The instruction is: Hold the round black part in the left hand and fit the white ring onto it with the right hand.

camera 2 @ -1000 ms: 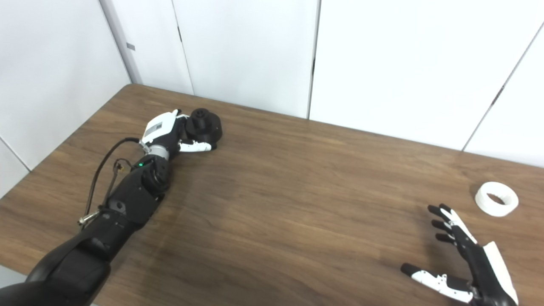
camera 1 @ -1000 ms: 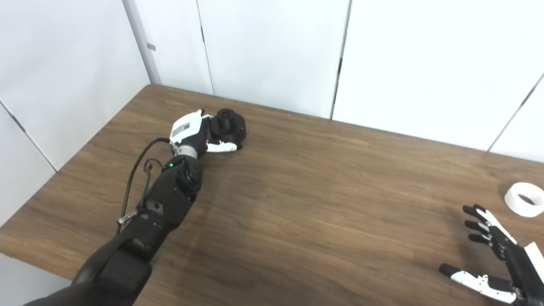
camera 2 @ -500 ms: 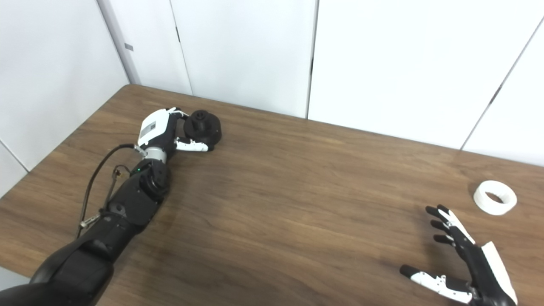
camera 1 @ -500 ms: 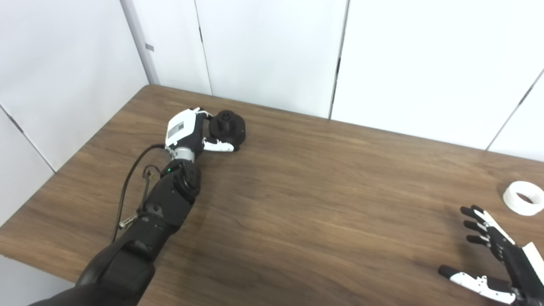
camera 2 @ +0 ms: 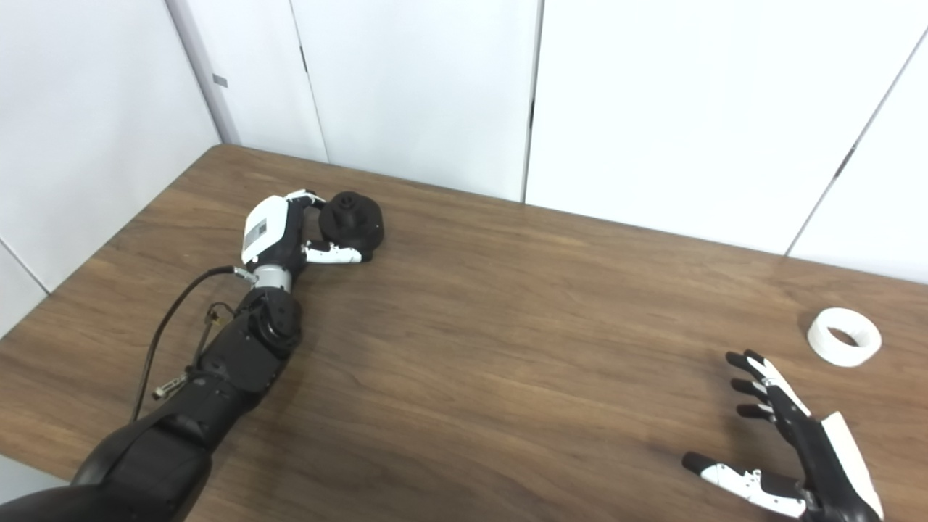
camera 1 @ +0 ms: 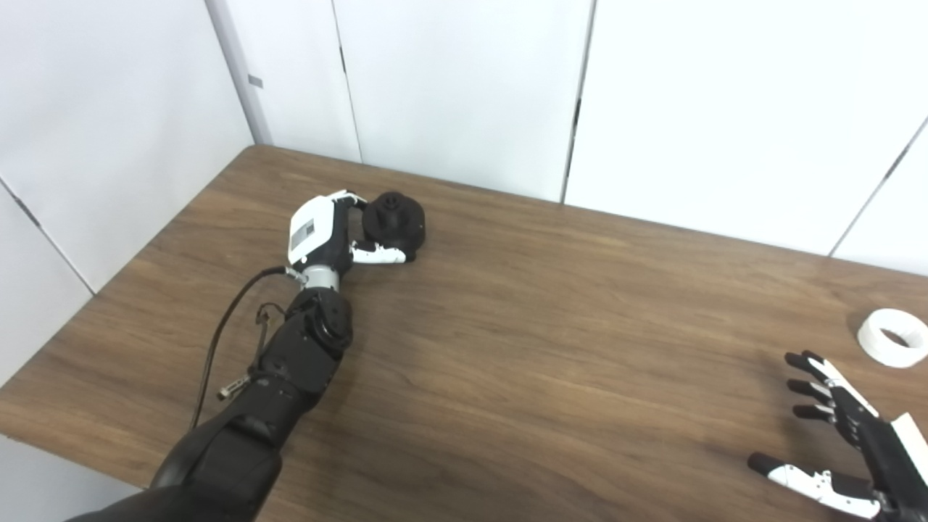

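Observation:
The round black part (camera 1: 395, 220) sits on the brown table at the far left. My left hand (camera 1: 328, 232) is closed around it, with fingers behind it and the white thumb along its near side. The white ring (camera 1: 893, 338) lies flat on the table at the far right; it also shows in the right eye view (camera 2: 844, 337). My right hand (camera 1: 841, 442) is open and empty at the bottom right, fingers spread, short of the ring and nearer to me.
The table (camera 1: 551, 341) is brown wood. Its left edge and far edge run close to white wall panels (camera 1: 464, 87). A black cable (camera 1: 225, 326) loops beside my left forearm.
My left wrist has turned and the forearm has swung slightly right, with the hand still on the black part, which has shifted a little right. The right hand has barely moved.

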Robot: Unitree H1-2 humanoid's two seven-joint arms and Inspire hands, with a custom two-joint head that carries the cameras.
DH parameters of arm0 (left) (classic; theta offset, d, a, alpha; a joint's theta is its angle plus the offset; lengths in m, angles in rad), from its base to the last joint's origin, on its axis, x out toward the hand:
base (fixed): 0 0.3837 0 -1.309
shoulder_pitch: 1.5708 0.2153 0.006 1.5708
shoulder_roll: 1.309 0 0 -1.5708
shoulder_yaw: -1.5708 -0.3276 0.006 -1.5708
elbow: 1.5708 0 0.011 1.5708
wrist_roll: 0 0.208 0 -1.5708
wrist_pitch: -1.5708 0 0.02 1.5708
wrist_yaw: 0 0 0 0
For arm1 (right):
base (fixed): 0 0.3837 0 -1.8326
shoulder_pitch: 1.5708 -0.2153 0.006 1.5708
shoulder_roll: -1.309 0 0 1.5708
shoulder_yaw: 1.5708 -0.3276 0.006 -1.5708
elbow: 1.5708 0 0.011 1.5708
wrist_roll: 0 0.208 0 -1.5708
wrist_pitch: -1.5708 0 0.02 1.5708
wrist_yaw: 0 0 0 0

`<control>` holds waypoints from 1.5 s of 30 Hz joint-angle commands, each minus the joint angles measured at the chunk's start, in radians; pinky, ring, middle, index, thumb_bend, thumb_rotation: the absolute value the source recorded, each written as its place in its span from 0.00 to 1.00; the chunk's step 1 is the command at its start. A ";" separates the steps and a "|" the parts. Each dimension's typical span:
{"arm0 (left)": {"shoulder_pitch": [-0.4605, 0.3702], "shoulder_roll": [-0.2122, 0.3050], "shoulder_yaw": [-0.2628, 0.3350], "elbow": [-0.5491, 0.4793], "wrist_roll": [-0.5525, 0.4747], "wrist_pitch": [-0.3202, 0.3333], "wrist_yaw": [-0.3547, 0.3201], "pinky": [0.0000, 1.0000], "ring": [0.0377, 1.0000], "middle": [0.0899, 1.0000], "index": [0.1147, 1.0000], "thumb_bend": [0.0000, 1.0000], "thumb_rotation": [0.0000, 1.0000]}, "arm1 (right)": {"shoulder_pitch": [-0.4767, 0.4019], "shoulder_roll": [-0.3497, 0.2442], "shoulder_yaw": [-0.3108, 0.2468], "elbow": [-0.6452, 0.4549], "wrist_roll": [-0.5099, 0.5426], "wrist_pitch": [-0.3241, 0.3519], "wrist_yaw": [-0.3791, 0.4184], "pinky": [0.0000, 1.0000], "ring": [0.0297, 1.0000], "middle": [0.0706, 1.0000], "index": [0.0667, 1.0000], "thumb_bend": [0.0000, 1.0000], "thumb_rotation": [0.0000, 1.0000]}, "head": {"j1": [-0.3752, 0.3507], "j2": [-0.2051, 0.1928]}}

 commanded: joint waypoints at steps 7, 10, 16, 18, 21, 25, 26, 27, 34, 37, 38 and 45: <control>0.001 0.002 -0.035 -0.038 -0.013 -0.045 -0.070 1.00 0.95 0.89 0.42 0.52 0.07 | -0.028 -0.018 -0.012 -0.032 0.021 -0.009 -0.001 0.73 0.83 0.95 0.86 0.71 0.31 | 0.000 0.002; 0.019 0.012 -0.051 -0.062 -0.032 -0.093 -0.130 1.00 0.98 0.91 0.42 0.52 0.07 | -0.030 -0.017 -0.010 -0.036 0.022 -0.003 0.001 0.72 0.83 0.95 0.86 0.71 0.32 | -0.001 0.004; 0.055 0.023 -0.078 -0.147 -0.057 -0.121 -0.267 1.00 1.00 0.94 0.42 0.52 0.07 | -0.032 -0.017 -0.010 -0.036 0.022 -0.002 0.007 0.74 0.84 0.95 0.86 0.70 0.32 | 0.001 0.004; 0.066 0.024 -0.084 -0.181 -0.057 -0.111 -0.302 1.00 1.00 0.94 0.42 0.52 0.07 | -0.032 -0.018 -0.009 -0.035 0.021 -0.004 0.008 0.75 0.84 0.95 0.87 0.70 0.32 | 0.001 0.004; 0.075 0.022 -0.096 -0.201 -0.055 -0.132 -0.327 1.00 1.00 0.95 0.42 0.52 0.07 | -0.035 -0.014 -0.008 -0.033 0.019 -0.004 0.007 0.76 0.84 0.95 0.87 0.70 0.32 | -0.001 0.005; 0.086 0.017 -0.111 -0.229 -0.059 -0.149 -0.361 1.00 1.00 0.96 0.42 0.52 0.07 | -0.039 -0.009 -0.004 -0.037 0.016 0.005 0.009 0.75 0.84 0.95 0.87 0.70 0.31 | -0.011 0.006; 0.089 0.016 -0.116 -0.238 -0.060 -0.154 -0.371 1.00 1.00 0.96 0.42 0.52 0.07 | -0.040 -0.008 -0.003 -0.038 0.014 0.007 0.009 0.74 0.84 0.95 0.87 0.70 0.31 | -0.014 0.007; 0.091 0.015 -0.119 -0.243 -0.059 -0.158 -0.378 1.00 1.00 0.96 0.42 0.52 0.07 | -0.040 -0.008 -0.002 -0.040 0.012 0.008 0.008 0.74 0.84 0.95 0.87 0.70 0.31 | -0.014 0.007; 0.116 0.014 -0.151 -0.305 -0.068 -0.187 -0.455 1.00 1.00 0.99 0.42 0.52 0.07 | -0.047 -0.003 0.004 -0.029 -0.007 -0.016 -0.006 0.75 0.84 0.95 0.87 0.69 0.29 | -0.024 0.006; 0.126 0.012 -0.163 -0.336 -0.078 -0.192 -0.495 1.00 1.00 1.00 0.42 0.52 0.07 | -0.049 -0.001 0.004 -0.027 -0.007 -0.016 -0.008 0.75 0.84 0.95 0.87 0.69 0.30 | -0.029 0.007; 0.129 0.012 -0.167 -0.344 -0.081 -0.191 -0.508 1.00 1.00 1.00 0.42 0.52 0.07 | -0.050 0.000 0.004 -0.027 -0.006 -0.016 -0.008 0.75 0.84 0.95 0.87 0.69 0.30 | -0.031 0.007; 0.153 0.005 -0.208 -0.411 -0.088 -0.197 -0.597 1.00 1.00 1.00 0.42 0.52 0.08 | -0.050 0.007 0.003 -0.035 -0.006 -0.004 -0.010 0.75 0.85 0.95 0.87 0.69 0.29 | -0.039 0.009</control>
